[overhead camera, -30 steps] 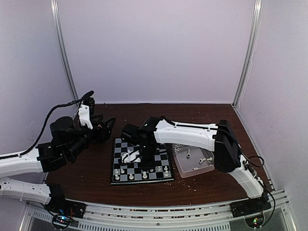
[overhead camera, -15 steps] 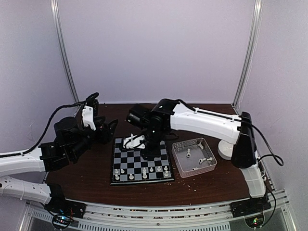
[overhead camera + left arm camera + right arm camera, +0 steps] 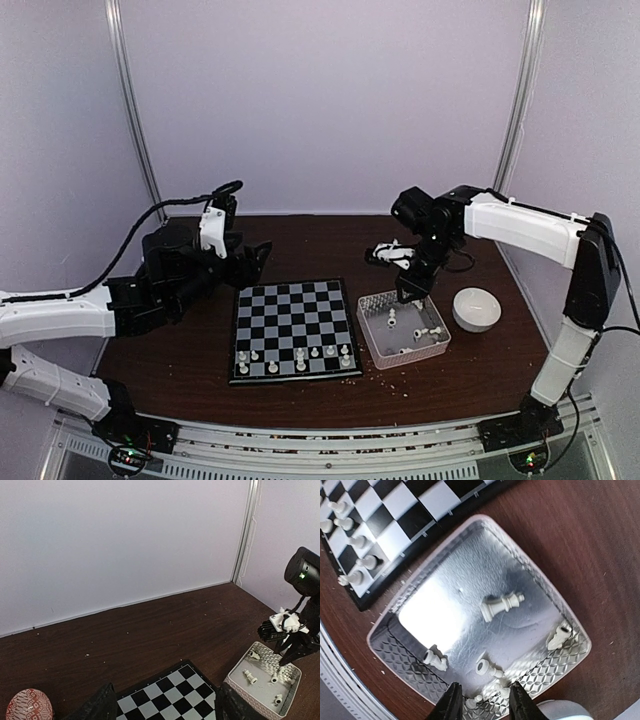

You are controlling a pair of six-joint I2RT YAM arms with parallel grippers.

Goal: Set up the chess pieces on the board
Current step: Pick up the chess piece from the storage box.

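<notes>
A flat square chessboard of black and pale grey checks [image 3: 292, 318] lies on the dark brown wooden table [image 3: 330, 240]. Tiny white plastic chess pieces [image 3: 300, 357] stand on the chessboard's two nearest rows, with gaps among them. Just right of the chessboard sits a clear rectangular plastic tray [image 3: 365, 330]. It holds several more chess pieces [image 3: 502, 605], most lying on their sides.

The right jaws hang over the tray's far edge, near its middle. They are spread a little, with nothing pinched between them. Further right of the chessboard, past the tray, is a round white bowl [image 3: 476, 308].

The left jaws hover off the chessboard's far left corner, spread wide and empty. In the left wrist view, a red-and-white patterned egg-shaped object [image 3: 29, 706] lies on the table left of the chessboard.
</notes>
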